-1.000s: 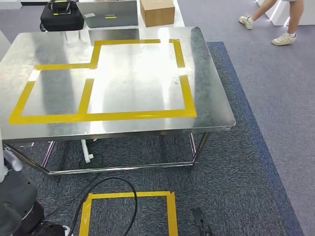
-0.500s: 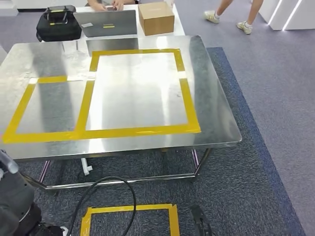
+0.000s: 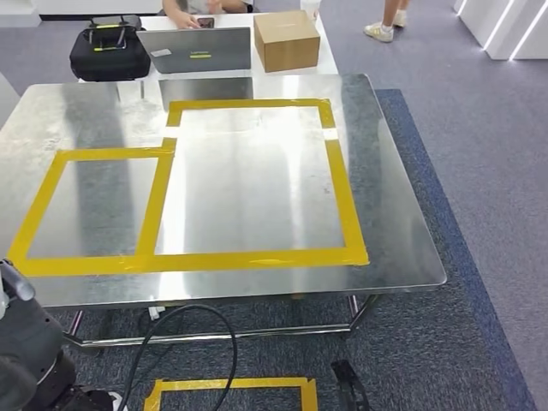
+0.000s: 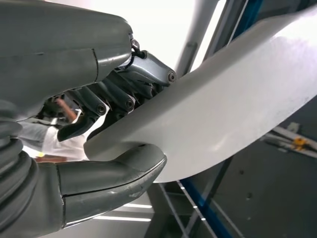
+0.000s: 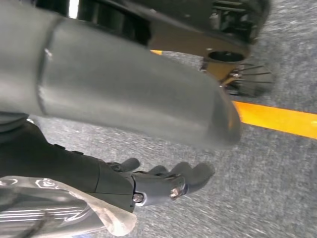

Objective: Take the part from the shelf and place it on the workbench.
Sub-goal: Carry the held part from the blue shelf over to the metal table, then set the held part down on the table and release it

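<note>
**Left robot hand has the part; table lies straight ahead**

The left robot hand [image 4: 112,129] is closed round the part [image 4: 224,104], a pale, flat, curved sheet: the thick thumb presses one face and the darker fingers [image 4: 112,96] fold over the other, so the grip sits at one end. From there the part's long axis runs away from the palm, toward the upper right of the left wrist frame, with most of its length free beyond the grip. The right robot hand [image 5: 160,181] holds nothing; its fingers lie loosely extended and apart above the grey carpet, near a yellow tape line [image 5: 276,120] on the floor.

In the head view the steel table [image 3: 394,231] spans the middle of the frame, its near edge crossing the lower third, with yellow tape boxes [image 3: 259,257] marked on its top. A laptop [image 3: 197,50], a black bag [image 3: 109,43] and a cardboard box [image 3: 286,40] sit beyond its far edge at the upper part of the frame.

My reading: the part is already off the shelf, and the left arm is the one to reach forward and up, carrying the free end over the near edge
</note>
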Controlling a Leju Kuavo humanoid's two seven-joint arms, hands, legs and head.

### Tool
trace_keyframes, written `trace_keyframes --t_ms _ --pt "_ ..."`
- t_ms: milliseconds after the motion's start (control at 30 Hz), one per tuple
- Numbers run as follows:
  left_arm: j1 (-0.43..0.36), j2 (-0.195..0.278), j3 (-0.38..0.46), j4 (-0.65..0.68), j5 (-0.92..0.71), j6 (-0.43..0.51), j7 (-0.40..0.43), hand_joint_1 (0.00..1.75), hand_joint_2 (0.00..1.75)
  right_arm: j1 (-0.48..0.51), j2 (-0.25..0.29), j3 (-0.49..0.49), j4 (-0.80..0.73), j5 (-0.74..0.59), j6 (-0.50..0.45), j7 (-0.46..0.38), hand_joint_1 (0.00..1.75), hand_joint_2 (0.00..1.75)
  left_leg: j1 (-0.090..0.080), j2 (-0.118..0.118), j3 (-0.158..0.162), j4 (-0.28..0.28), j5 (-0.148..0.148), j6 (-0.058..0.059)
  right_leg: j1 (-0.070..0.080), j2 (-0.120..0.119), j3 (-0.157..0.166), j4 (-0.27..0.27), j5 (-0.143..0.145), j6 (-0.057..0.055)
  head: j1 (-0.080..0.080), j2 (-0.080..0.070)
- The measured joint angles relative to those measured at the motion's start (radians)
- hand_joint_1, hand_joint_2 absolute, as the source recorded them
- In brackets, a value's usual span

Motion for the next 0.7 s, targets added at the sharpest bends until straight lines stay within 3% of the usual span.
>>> trace_keyframes --t_ms 100,167,200,267,300,333,400,467,600,633,700 --pt "-0.001 0.000 0.000 0.000 -0.019 0.011 -0.001 1.75 1.75 -0.003 0.001 -0.001 0.000 0.000 0.000 0.000 0.00 0.00 -0.001 0.003 -0.008 0.042 -0.003 -0.015 -0.008 0.001 0.033 -0.011 -0.006 -0.013 -0.001 0.000" --pt "0.001 0.004 0.000 0.000 -0.076 0.048 0.003 1.75 1.75 -0.004 0.001 -0.002 0.000 0.000 0.000 0.000 0.00 0.00 0.002 0.005 -0.065 0.143 -0.027 -0.026 -0.010 0.000 0.057 -0.016 -0.018 -0.021 -0.004 0.000" --pt "0.004 0.008 0.001 0.000 -0.115 0.072 0.007 1.75 1.75 -0.003 0.001 -0.002 0.000 0.000 0.000 0.001 0.00 0.00 0.004 0.006 -0.103 0.200 -0.053 -0.031 -0.010 0.000 0.067 -0.017 -0.026 -0.023 -0.006 0.000" --pt "0.012 0.023 0.005 0.000 -0.193 0.111 0.026 1.75 1.75 -0.002 0.001 -0.004 0.000 0.000 0.003 0.000 0.00 0.00 0.006 0.006 -0.162 0.260 -0.096 -0.035 -0.010 0.001 0.088 -0.017 -0.042 -0.023 -0.005 0.000" --pt "0.014 0.035 0.011 0.000 -0.230 0.120 0.040 1.75 1.75 -0.001 0.001 -0.005 0.000 0.001 0.007 -0.001 0.00 0.00 0.006 0.006 -0.172 0.247 -0.090 -0.035 -0.010 0.002 0.101 -0.017 -0.051 -0.023 -0.005 0.000" --pt "0.013 0.048 0.020 0.000 -0.271 0.126 0.057 1.75 1.75 -0.001 0.001 -0.006 0.000 0.002 0.013 -0.001 0.00 0.00 0.006 0.006 -0.169 0.204 -0.056 -0.033 -0.010 0.003 0.114 -0.017 -0.062 -0.021 -0.005 0.000" --pt "0.003 0.081 0.047 0.003 -0.362 0.133 0.096 1.75 1.75 -0.001 0.001 -0.008 0.000 0.006 0.027 -0.003 0.00 0.00 0.002 0.007 -0.151 0.094 0.044 -0.025 -0.009 0.004 0.137 -0.016 -0.082 -0.014 -0.005 0.000" --pt "-0.029 0.116 0.078 0.028 -0.518 0.176 0.145 1.75 1.75 -0.002 0.001 -0.008 0.000 0.022 0.042 0.000 0.00 0.00 -0.004 0.007 -0.141 0.036 0.095 -0.014 -0.008 0.002 0.139 -0.017 -0.097 -0.004 -0.005 0.000" --pt "-0.160 0.168 0.136 0.171 -0.908 0.308 0.262 1.75 1.75 -0.013 0.001 0.002 0.000 0.065 0.066 0.001 0.00 0.00 -0.005 0.006 -0.131 0.015 0.107 0.006 -0.007 -0.002 0.140 -0.017 -0.117 0.014 -0.003 0.000" --pt "-0.202 0.176 0.146 0.224 -0.966 0.327 0.291 1.75 1.75 -0.019 0.001 0.006 0.000 0.072 0.075 0.005 0.00 0.00 -0.002 0.006 -0.126 0.007 0.109 0.010 -0.007 -0.002 0.126 0.010 -0.132 0.018 -0.002 0.000" --pt "-0.297 0.191 0.165 0.353 -1.044 0.348 0.349 1.75 1.75 -0.034 -0.001 0.013 0.000 0.085 0.099 0.026 0.00 0.00 0.000 0.007 -0.122 0.002 0.108 0.015 -0.009 -0.001 0.059 0.122 -0.178 0.025 0.000 0.000"
